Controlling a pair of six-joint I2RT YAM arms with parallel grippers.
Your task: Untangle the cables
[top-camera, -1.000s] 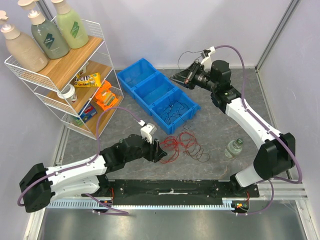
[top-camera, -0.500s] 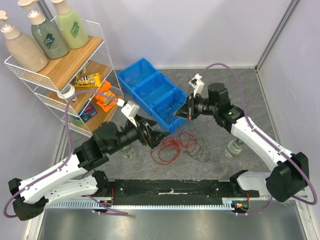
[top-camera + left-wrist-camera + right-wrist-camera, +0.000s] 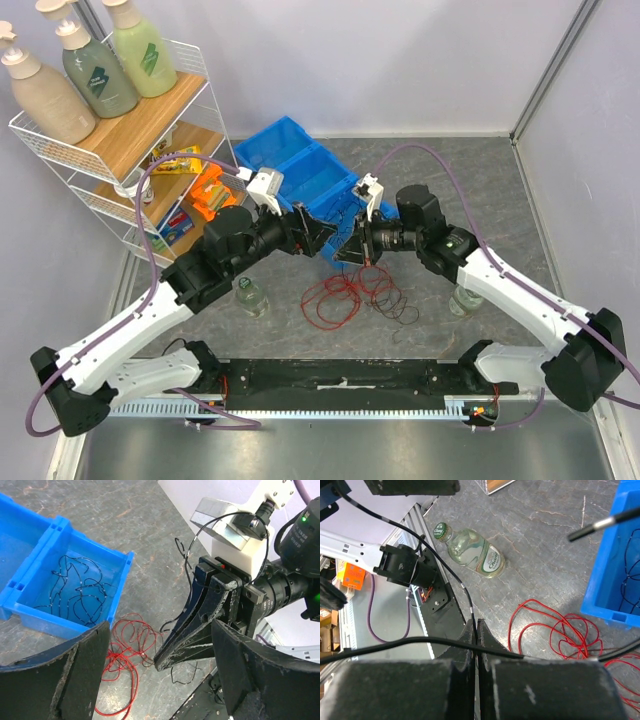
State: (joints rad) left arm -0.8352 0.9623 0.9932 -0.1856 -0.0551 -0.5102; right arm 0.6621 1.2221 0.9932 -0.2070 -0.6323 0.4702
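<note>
Left gripper (image 3: 160, 626), fingers spread wide, faces the right gripper (image 3: 160, 662). The right gripper's fingers are pressed together on a thin black wire (image 3: 410, 640) held above the grey stone-patterned table (image 3: 500, 190). The loose tangle of thin red and black cables (image 3: 345, 292) lies on the table beside the blue plastic three-compartment bin (image 3: 280, 150). Further black wires (image 3: 75, 592) lie in the bin's nearest compartment.

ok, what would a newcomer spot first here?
The two arms meet nose to nose in mid-air over the table centre: the right gripper is shut on a thin black wire, and the left gripper is open, facing it. Below them, loose red wire loops sprawl on the grey table, beside a blue plastic bin holding black wire strands.
</note>
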